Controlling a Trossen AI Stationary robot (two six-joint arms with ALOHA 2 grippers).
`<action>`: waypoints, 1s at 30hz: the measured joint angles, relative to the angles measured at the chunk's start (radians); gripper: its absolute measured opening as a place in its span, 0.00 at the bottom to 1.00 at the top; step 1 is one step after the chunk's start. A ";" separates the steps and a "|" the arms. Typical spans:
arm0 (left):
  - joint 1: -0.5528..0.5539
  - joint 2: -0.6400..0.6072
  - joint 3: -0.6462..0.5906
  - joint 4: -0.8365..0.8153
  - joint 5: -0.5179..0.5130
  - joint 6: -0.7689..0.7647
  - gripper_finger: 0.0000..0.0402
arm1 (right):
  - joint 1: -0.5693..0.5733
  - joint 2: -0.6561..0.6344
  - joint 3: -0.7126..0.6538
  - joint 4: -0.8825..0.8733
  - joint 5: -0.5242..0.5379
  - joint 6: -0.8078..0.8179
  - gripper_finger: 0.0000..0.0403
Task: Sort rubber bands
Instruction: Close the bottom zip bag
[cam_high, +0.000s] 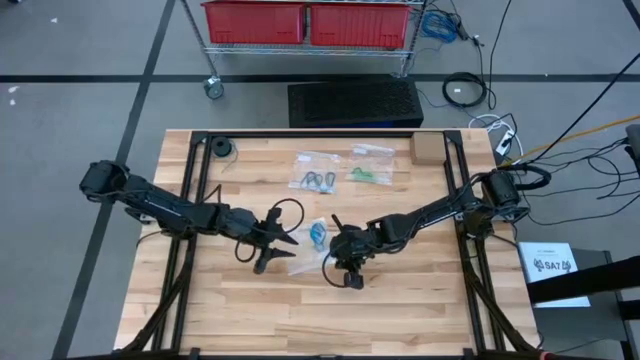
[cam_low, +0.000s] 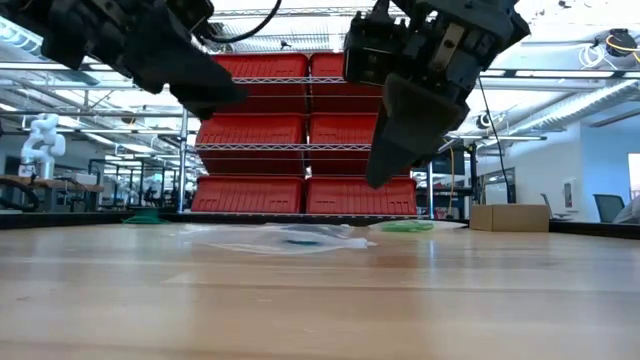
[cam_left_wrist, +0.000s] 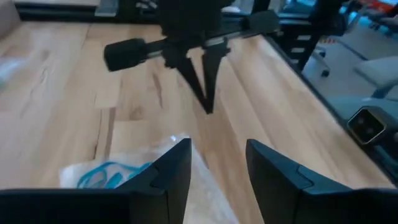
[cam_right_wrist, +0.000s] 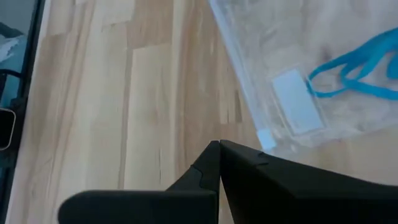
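Item: blue rubber bands in a clear bag, mid-desk, between both tools. Left tool released, just left of it; right tool clenched, empty, just right, equally near.

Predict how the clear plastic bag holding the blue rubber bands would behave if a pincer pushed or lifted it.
The clear crinkly plastic bag lies flat and wrinkled on the wooden table, so it would probably slide when pushed and sag if lifted. The thin blue rubber bands inside look floppy and loose; they would likely shift around.
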 joint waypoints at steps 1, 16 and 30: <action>0.000 0.000 0.000 -0.007 0.000 0.000 0.39 | 0.000 0.002 0.000 0.001 -0.004 0.001 0.00; 0.205 0.022 0.000 -0.202 -0.092 0.026 0.33 | -0.042 0.113 0.000 -0.011 0.055 0.002 0.00; 0.191 0.062 0.000 -0.215 0.041 0.027 0.11 | -0.181 0.012 0.023 -0.066 0.263 -0.028 0.00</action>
